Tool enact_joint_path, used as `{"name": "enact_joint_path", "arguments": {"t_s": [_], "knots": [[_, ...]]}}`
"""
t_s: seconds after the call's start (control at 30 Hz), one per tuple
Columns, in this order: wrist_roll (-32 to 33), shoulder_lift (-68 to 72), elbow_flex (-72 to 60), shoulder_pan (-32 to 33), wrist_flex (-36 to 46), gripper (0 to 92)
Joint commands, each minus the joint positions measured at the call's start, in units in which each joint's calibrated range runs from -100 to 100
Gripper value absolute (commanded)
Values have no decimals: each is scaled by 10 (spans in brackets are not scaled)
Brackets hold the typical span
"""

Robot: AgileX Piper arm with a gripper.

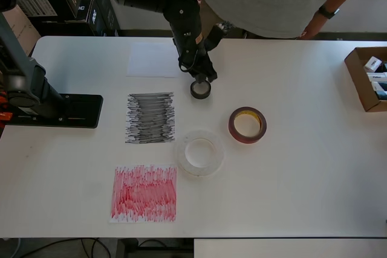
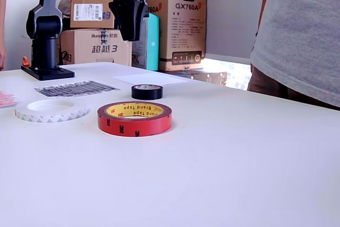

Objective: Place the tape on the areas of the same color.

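Overhead, the arm reaches across the table, gripper (image 1: pixel 202 78) pointing down above the black tape roll (image 1: pixel 201 89). Whether its jaws are parted, I cannot tell.

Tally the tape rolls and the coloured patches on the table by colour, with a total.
Black: 2, small black tape roll, black scribbled patch
Red: 2, red tape roll with yellowish core, red scribbled patch
White: 2, translucent white tape roll, plain white sheet
Total: 6

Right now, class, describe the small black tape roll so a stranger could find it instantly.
On the white table, look beside the black scribbled patch, directly under the robot's black gripper. There lies the small black tape roll, smaller and darker than the red roll and translucent white roll.
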Motion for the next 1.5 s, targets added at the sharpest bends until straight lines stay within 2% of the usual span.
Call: {"name": "enact_joint_path", "arguments": {"t_s": [0.0,0.5,0.9,1.07,1.2,1.33,1.47], "knots": [[4,6,3,1,-1,293],[26,138,-111,1,7,293],[26,141,-114,2,9,293],[25,137,-143,5,56,293],[22,138,-146,4,60,293],[21,138,-143,5,114,293],[21,138,-140,3,118,293]]}}
